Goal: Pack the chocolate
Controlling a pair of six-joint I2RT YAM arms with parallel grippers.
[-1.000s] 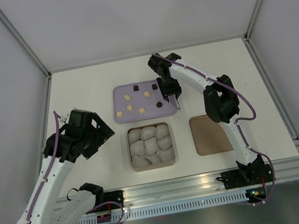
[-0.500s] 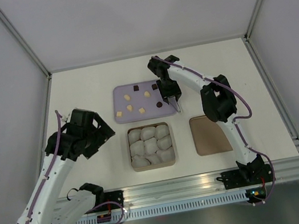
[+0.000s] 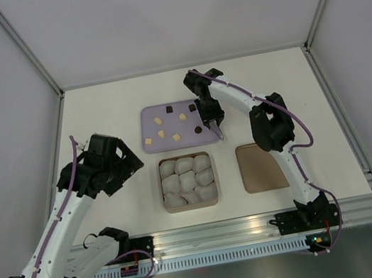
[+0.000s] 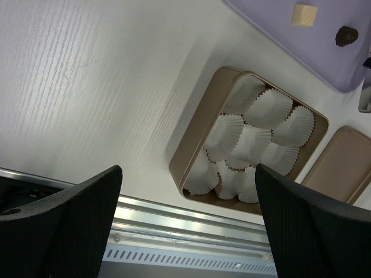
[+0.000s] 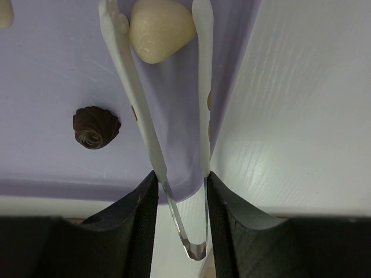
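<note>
Clamping white tongs [image 5: 142, 116] between its black fingers [image 5: 130, 223], the right tool [image 5: 177, 214] hangs over the right edge of the lavender tray [image 5: 46, 75]. A cream chocolate [image 5: 159, 29] sits between the tong arms, and a dark swirl piece [image 5: 97, 127] lies near it on the tray, with other chocolate pieces [image 3: 162, 134] scattered there too. The left tool [image 3: 123, 168] hovers with jaws spread wide over the desk [image 3: 95, 112], left of the tan box [image 3: 163, 186] filled with white paper cups [image 4: 255, 136]. A brown lid [image 3: 261, 166] lies to the box's right
</note>
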